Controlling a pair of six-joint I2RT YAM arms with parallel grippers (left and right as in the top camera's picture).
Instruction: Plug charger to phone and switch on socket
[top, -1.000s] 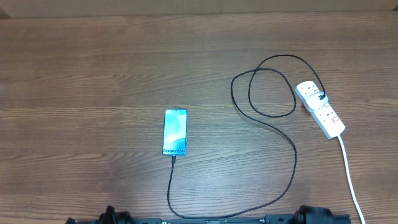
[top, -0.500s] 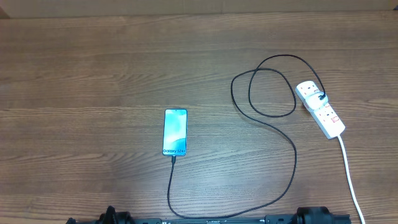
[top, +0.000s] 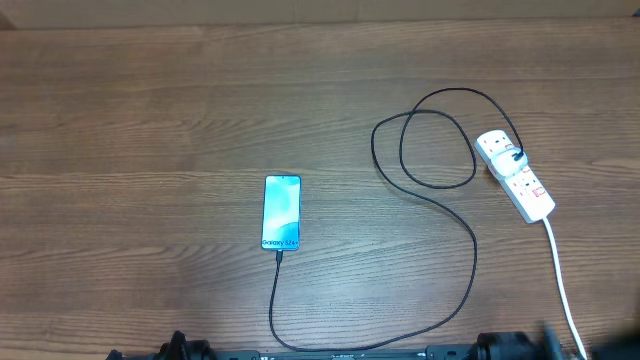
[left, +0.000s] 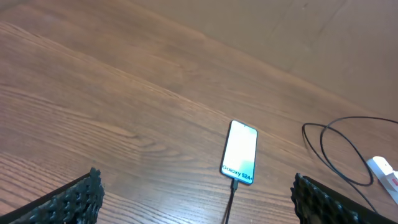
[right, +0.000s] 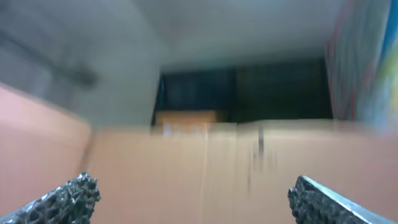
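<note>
The phone (top: 282, 212) lies screen up at mid-table, its lit screen reading "Galaxy S24+"; it also shows in the left wrist view (left: 240, 152). The charger's connector tip (top: 279, 256) sits in the phone's bottom edge. Its thin black cable (top: 474, 250) loops right and back to a white plug (top: 515, 155) in the white socket (top: 520, 180). I cannot tell how the socket's red switches stand. My left gripper (left: 196, 200) is open and empty, well short of the phone. My right gripper (right: 193, 200) is open and empty in a blurred view of a cardboard wall.
The socket's white cord (top: 560, 285) runs off the table's front edge at the right. A cardboard wall (top: 320, 12) borders the far side. Both arm bases (top: 190, 350) sit at the front edge. One end of the socket (left: 387, 174) shows in the left wrist view.
The right gripper's jaws have gone from shut to open. A faint blur has appeared by the right arm's base. Phone, cable and socket have not moved.
</note>
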